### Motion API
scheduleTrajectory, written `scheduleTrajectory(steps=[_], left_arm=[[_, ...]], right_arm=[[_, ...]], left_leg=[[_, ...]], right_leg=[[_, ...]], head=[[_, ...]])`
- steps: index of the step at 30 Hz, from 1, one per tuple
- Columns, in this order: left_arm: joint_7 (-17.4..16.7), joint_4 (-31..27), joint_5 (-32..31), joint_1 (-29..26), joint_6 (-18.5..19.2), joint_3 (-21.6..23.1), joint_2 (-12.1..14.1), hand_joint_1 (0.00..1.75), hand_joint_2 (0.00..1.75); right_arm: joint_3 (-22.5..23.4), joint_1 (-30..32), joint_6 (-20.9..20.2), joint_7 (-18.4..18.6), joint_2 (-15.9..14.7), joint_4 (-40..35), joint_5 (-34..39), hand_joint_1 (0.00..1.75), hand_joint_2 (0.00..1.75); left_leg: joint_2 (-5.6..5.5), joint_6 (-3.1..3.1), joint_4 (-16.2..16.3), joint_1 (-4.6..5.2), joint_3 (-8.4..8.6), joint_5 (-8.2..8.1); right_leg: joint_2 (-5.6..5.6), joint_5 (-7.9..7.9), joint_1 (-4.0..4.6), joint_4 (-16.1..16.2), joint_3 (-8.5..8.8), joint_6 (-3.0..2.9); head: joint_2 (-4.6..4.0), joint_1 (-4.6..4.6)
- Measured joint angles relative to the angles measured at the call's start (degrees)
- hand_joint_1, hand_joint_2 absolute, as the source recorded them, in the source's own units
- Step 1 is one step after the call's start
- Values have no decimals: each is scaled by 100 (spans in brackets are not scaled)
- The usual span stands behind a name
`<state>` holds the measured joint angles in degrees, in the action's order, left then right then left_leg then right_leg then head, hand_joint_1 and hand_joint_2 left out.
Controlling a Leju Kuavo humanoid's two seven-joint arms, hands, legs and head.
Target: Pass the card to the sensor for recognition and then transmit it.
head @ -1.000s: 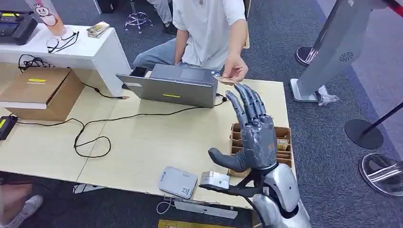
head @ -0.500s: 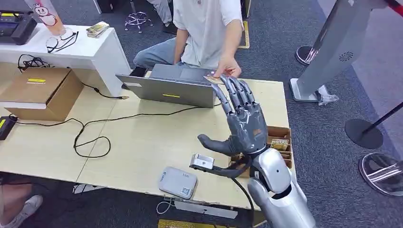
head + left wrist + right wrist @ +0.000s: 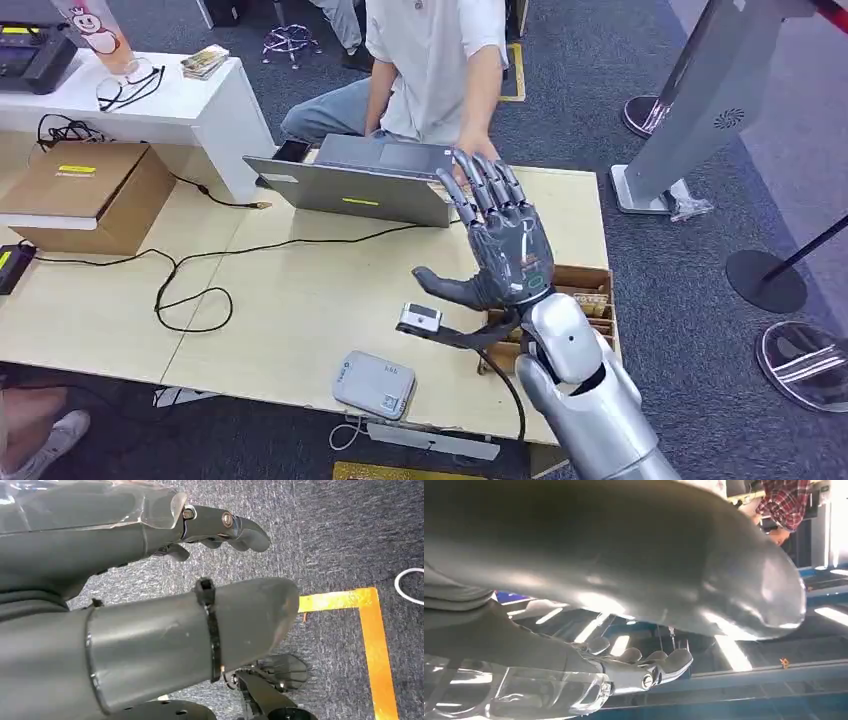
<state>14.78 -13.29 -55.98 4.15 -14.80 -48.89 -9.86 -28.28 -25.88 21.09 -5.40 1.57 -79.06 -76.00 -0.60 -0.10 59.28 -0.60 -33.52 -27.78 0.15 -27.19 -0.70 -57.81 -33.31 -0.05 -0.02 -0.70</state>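
My right hand [image 3: 500, 245] is raised over the far right part of the table, palm facing away from me, fingers spread, thumb out to the left, nothing in it. Its fingertips [image 3: 470, 170] reach up to a seated person's hand [image 3: 472, 148] just behind the laptop [image 3: 350, 190]. The card is hidden behind my fingers. The grey card sensor [image 3: 374, 384] lies near the table's front edge, below my wrist. In the right wrist view the hand [image 3: 624, 580] points up at ceiling lights. My left hand [image 3: 150, 630] hangs over the carpet, fingers apart, holding nothing.
A wooden box of cards [image 3: 592, 296] stands at the table's right edge beside my forearm. Black cables [image 3: 190, 290] loop across the tabletop. A cardboard box [image 3: 90, 190] sits at the left. A grey kiosk stand [image 3: 700, 100] rises at the right.
My right hand has moved forward and left, toward the person's hand. That hand, which held a card out, has dropped behind my fingertips.
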Motion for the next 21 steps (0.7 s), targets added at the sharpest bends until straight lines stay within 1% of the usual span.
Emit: scheduleTrajectory(steps=[6, 7, 14, 21], left_arm=[[0, 0, -9, 1, 24, 2, 2, 0, 0], [0, 0, -9, 1, 26, 0, 2, 0, 0], [0, 2, -7, 0, 26, 0, 20, 0, 0], [0, 4, 0, 0, 33, 0, 28, 0, 0]], right_arm=[[-9, -159, -87, 83, 0, 230, 7, 0, 0], [-11, -206, -101, 94, 0, 288, 7, 0, 175], [-20, -418, -127, 221, 0, 649, -20, 0, 175], [-20, -519, -118, 275, 9, 859, -15, 0, 175]], left_leg=[[0, 0, 0, 0, 0, 0], [0, 0, 0, 0, 1, 1], [-1, 0, 0, 0, 0, 1], [-1, 0, 0, 0, -1, 1]], right_leg=[[1, 1, 0, 0, 0, 0], [0, 1, 0, 0, 0, 0], [0, 1, 0, -1, 1, 0], [0, 0, 0, 0, 0, 0]], head=[[0, 0], [0, 0], [0, 0], [0, 0]])
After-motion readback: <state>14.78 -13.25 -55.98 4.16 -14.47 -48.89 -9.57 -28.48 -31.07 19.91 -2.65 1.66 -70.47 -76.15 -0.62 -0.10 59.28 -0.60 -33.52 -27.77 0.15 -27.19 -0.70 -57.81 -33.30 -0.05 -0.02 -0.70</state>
